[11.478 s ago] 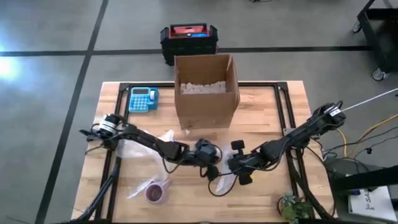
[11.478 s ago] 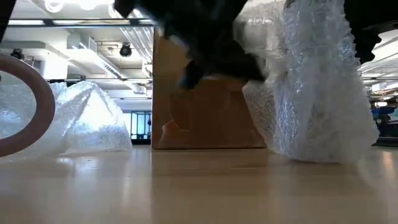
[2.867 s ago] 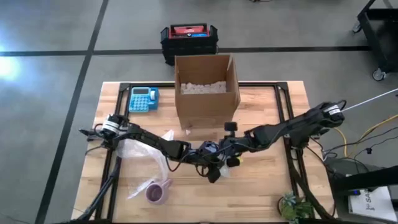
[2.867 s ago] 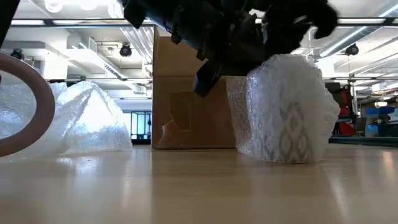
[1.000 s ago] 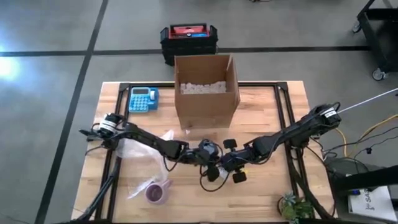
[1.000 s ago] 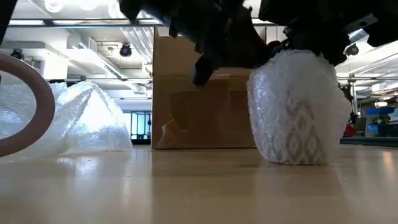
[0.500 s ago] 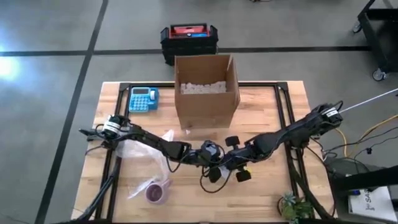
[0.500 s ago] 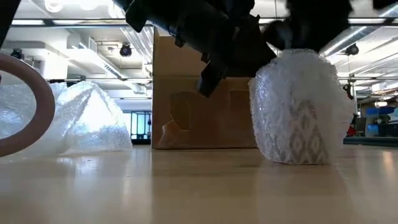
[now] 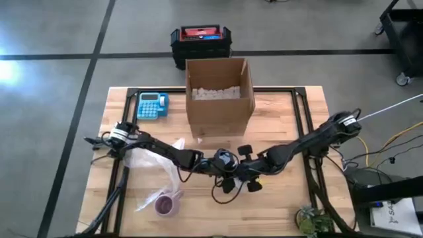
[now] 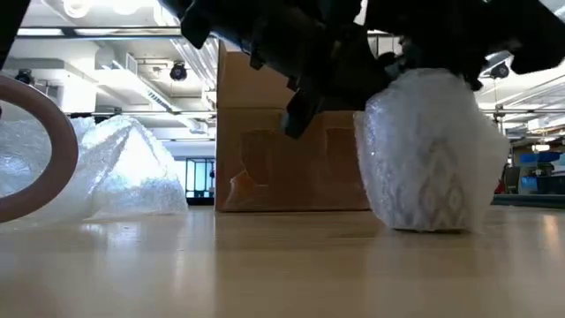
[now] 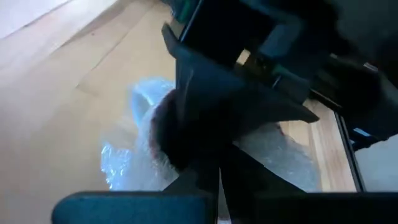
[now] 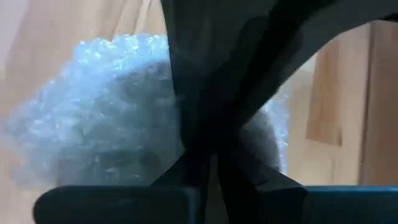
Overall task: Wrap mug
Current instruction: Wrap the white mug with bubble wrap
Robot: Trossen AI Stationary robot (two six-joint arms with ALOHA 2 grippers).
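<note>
Wooden counter (image 9: pixel 284 109), butcher-block top, on a grey concrete floor.

Item: cardboard box (image 9: pixel 219 94), open-topped, white packing fill inside, standing at the back middle of the counter. Landmark for all that follows.

Item: blue calculator (image 9: pixel 152 105), just beside the box, on its left.

Item: black crate (image 9: pixel 200 43) with red contents, on the floor behind the box.

Item: mug wrapped in bubble wrap (image 10: pixel 430 159), standing on the counter in front of the box, a little toward its right corner. A pale pattern shows faintly through the wrap.

Item: left pincer (image 9: pixel 228 177), meeting the wrapped mug from the box's left-front side; whether its fingers are apart or together cannot be told.

Item: right pincer (image 9: pixel 246 173), pressed onto the top of the same bundle from the right-front side; finger state likewise cannot be told.

Item: loose sheet of bubble wrap (image 9: pixel 155 158), lying well to the left-front of the box.

Item: second mug (image 9: pixel 166 203), maroon inside, unwrapped, farther forward of the box, near the counter's front edge.
</note>
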